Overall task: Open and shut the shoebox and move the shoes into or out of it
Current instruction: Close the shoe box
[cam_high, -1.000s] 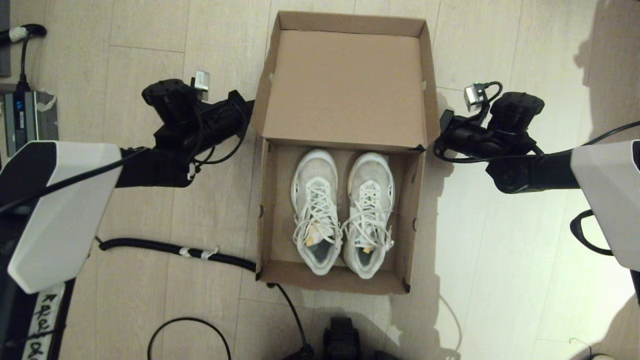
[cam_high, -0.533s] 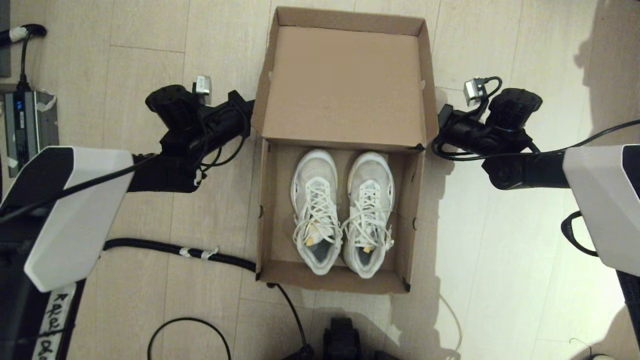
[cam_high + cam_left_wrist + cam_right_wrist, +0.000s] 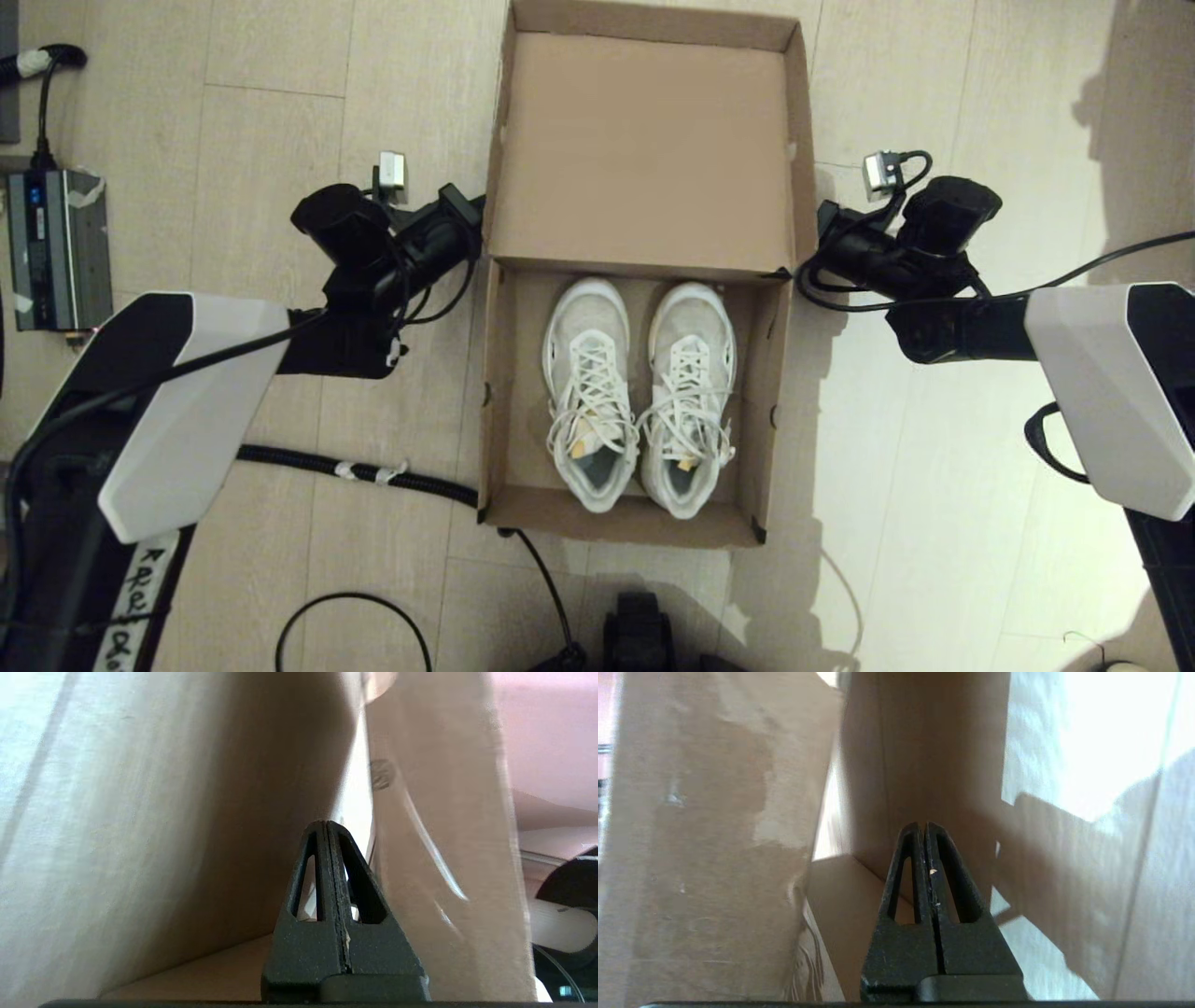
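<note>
the shoebox [image 3: 495, 392] is seen on the pale wood floor [image 3: 280, 112], a plain brown cardboard box with black tape at its near corners. its hinged lid [image 3: 644, 149] is swung back, the bare inner face showing. the shoes [image 3: 639, 392] are laid side by side inside it, toes toward the lid: white mesh uppers, white laces, thick white soles, small yellow tongue tags. the left gripper [image 3: 327, 828] is held at the lid's left edge, fingers pressed together on nothing. the right gripper [image 3: 923, 828] is held likewise at the right edge, fingers closed and empty.
</note>
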